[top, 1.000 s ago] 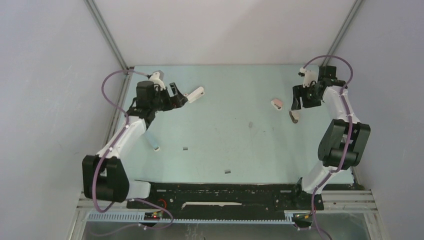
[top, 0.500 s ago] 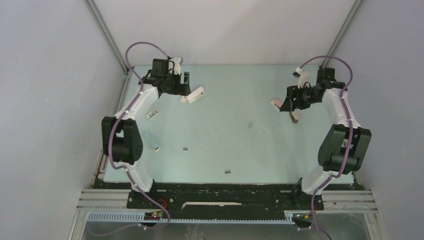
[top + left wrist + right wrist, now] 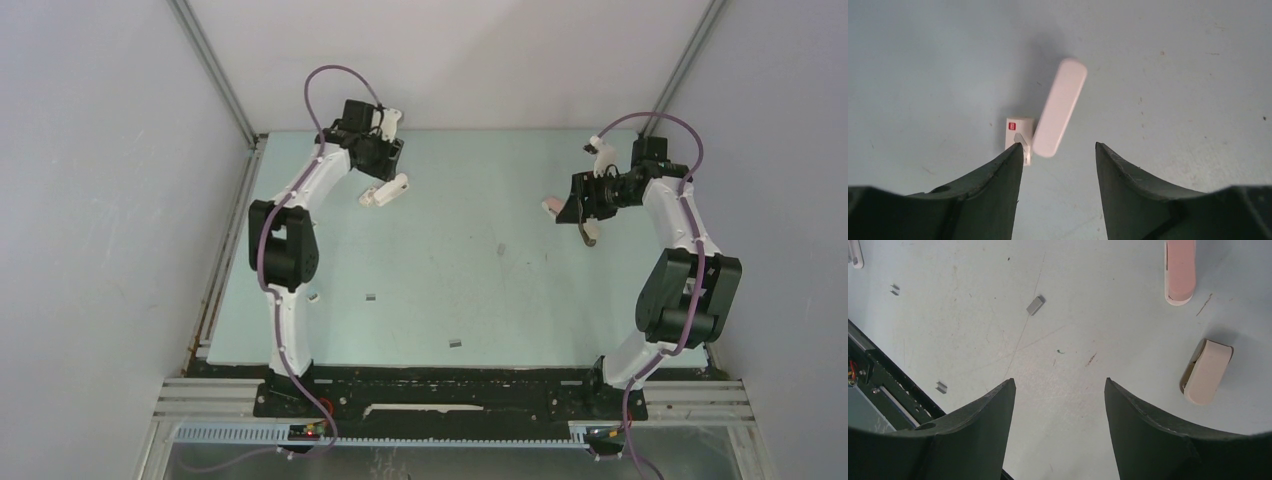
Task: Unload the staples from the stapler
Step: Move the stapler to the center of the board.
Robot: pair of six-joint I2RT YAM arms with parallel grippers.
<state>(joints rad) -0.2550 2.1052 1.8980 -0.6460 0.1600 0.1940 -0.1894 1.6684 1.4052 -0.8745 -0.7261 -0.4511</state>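
Left of centre, left gripper [image 3: 1058, 150]: jaws apart above the white stapler [image 3: 1059, 114], I judge to grasp it.
right gripper [image 3: 1058, 385]: jaws apart, empty.
staples [image 3: 1035, 305]: loose, mid-table.

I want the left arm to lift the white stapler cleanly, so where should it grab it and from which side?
Probably pinch the white stapler across its narrow width around mid-length, coming straight down from above. It is a long slim bar with parallel long sides, and the white-and-red box crowds one end.
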